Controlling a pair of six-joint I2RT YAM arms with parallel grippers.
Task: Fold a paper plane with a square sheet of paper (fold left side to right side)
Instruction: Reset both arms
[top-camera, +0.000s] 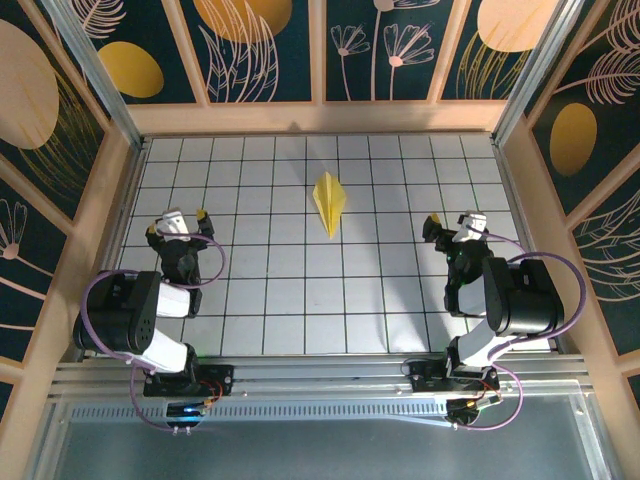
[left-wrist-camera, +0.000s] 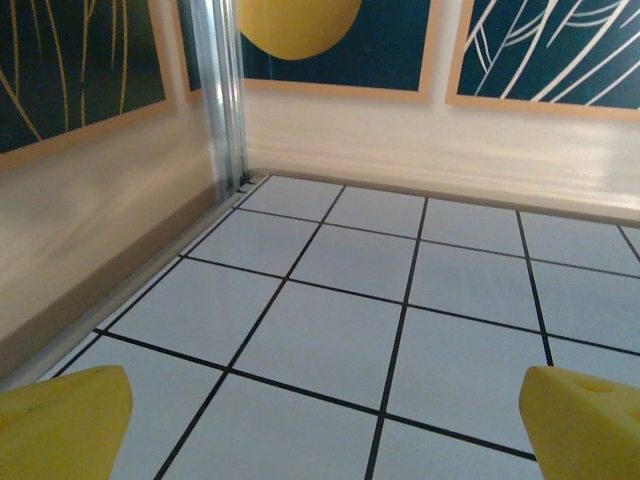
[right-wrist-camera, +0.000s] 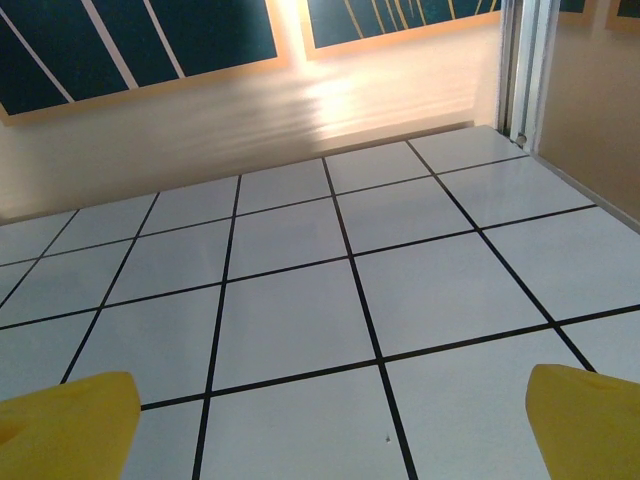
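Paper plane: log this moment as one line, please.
paper plane: folded dart, lying on tiled table, far of centre | left jaws: open, empty, clear of it | right jaws: open, empty, clear of it

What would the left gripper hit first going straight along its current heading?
Probably the far wall beyond the white grid-tiled tabletop ahead of the open left gripper; it points slightly downward toward the far-left corner. Depth unclear.

No text, label, brand or number legible to me. Wall panels (top-camera: 250, 40) bear leaf-and-disc artwork; worktop (top-camera: 300, 300) a plain black grid.
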